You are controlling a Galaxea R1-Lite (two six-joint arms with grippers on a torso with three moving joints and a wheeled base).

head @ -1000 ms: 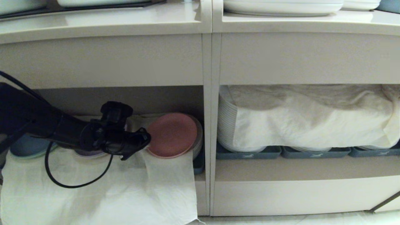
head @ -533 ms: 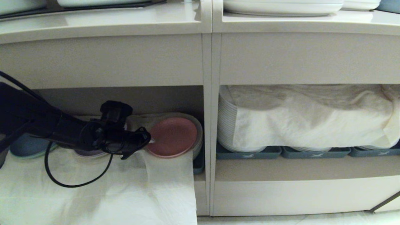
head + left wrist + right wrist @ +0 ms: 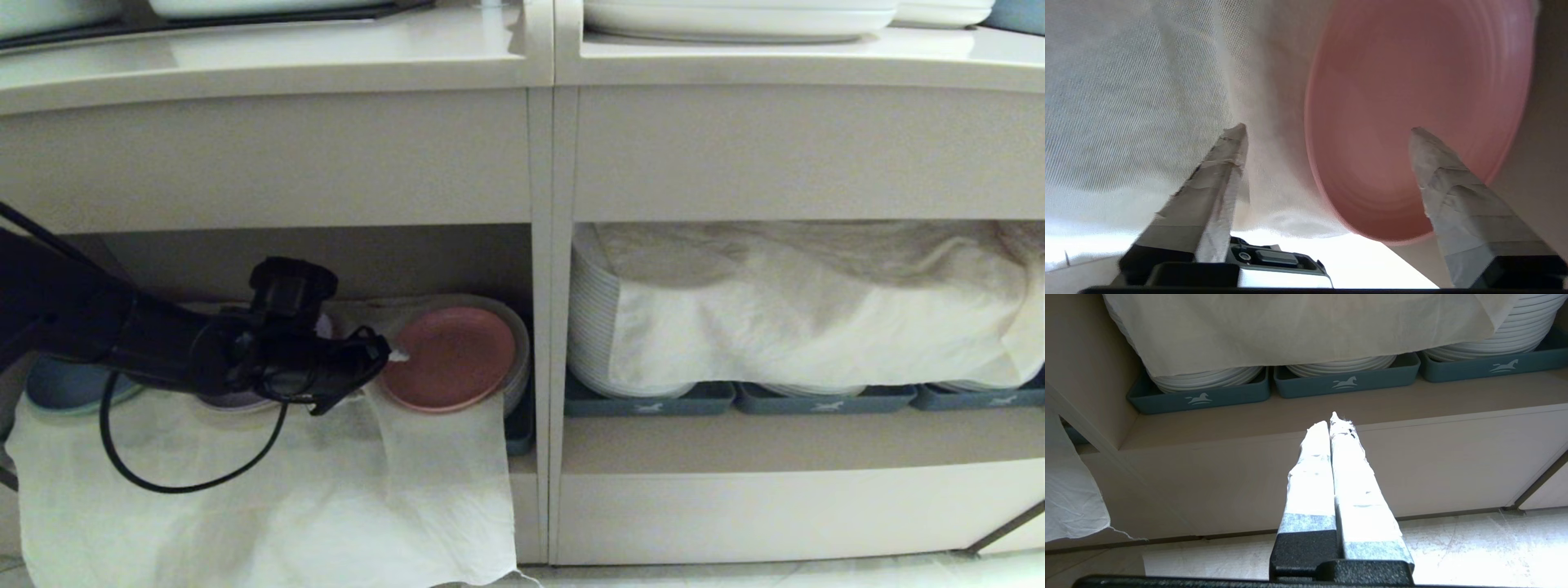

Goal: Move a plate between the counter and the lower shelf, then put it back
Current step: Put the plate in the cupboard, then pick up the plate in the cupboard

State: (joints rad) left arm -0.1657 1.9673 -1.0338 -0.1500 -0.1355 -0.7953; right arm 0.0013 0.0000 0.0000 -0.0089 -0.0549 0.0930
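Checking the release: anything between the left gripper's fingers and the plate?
Nothing: left wrist view shows the left gripper open, plate free beyond its fingers.

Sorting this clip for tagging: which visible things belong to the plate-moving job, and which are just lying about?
Part of the job:
- pink plate, lying in the lower shelf
- left gripper, fingers apart beside it
- counter

Lying about:
- white cloth
- white plate stacks
- blue trays
- right gripper, parked

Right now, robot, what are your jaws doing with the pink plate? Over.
Left gripper jaws open, plate let go. Plate lies on a stack in the lower shelf, on top of the cloth. Right gripper shut, parked. Nothing blocking.
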